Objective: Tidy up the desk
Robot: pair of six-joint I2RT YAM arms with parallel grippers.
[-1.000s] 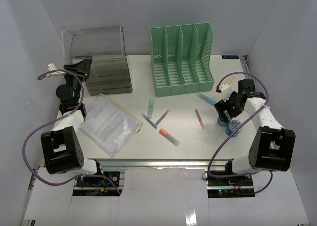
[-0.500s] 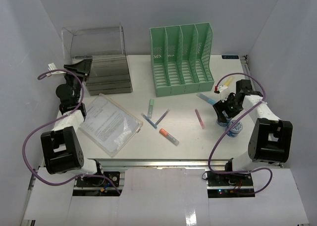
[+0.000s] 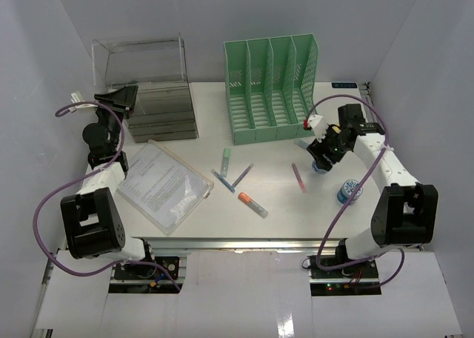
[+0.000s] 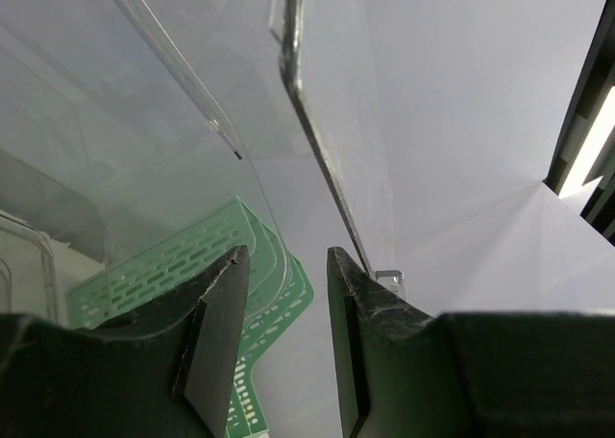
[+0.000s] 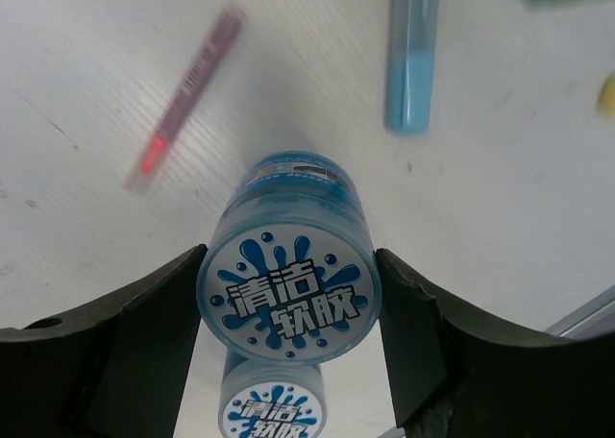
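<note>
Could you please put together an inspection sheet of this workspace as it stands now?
Surface: white desk, flat, no spills seen.
Job's things: green file rack and clear drawer box at the far edge; paper sleeve front left.
Clutter: several pens loose mid-desk; second glue jar by the right arm.
End effectors: right end effector shut on a blue glue jar; left end effector narrowly open by the drawer box, nothing seen between its fingers.
Cables: purple cables loop beside both arms.
Surroundings: plain white walls; nothing else seen.

Likely a lab: white-walled robot booth
</note>
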